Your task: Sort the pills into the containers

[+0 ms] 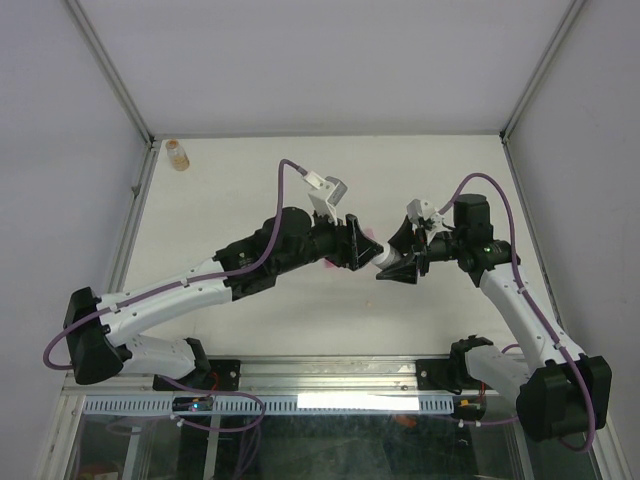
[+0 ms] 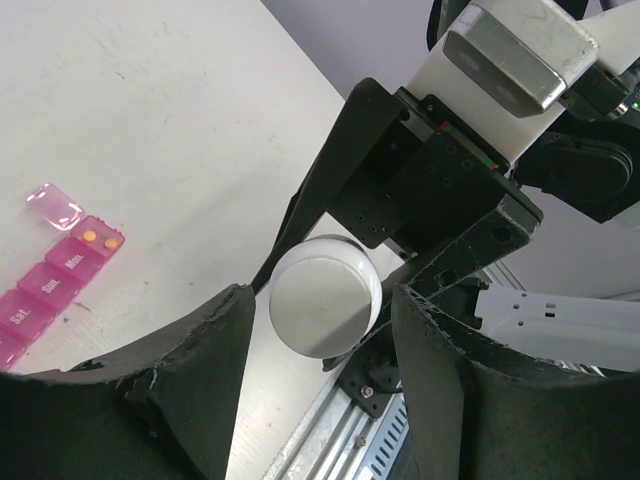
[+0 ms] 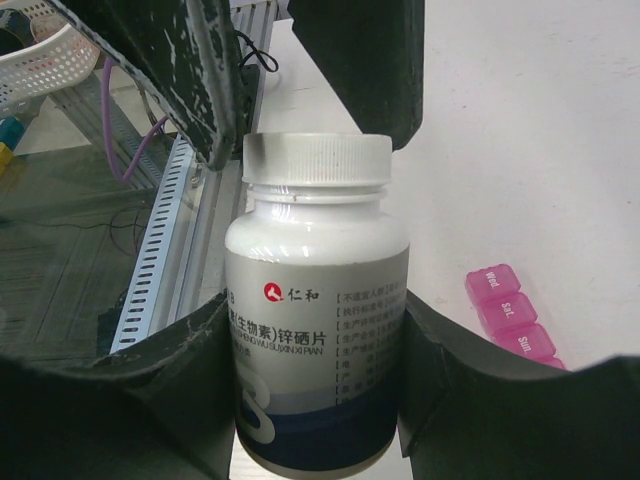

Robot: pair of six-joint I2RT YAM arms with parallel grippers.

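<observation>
Top view: left gripper (image 1: 360, 250) and right gripper (image 1: 398, 268) meet mid-table at a white-capped bottle (image 1: 384, 258); amber bottle (image 1: 178, 154) in far-left corner.
Left wrist: left jaws spread, flanking the cap with gaps; pink compartments (image 2: 62, 268) on the table at left, one open, holding two orange pills (image 2: 100, 238).
Right wrist: right jaws clamped on the bottle's body.

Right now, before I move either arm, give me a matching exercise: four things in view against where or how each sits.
1 white bottle
2 amber bottle
3 open organiser compartment
4 left gripper

A far left table corner
B straddles the white cap
C held in the right gripper
D holds two orange pills

Pairs: 1-C, 2-A, 3-D, 4-B
</observation>
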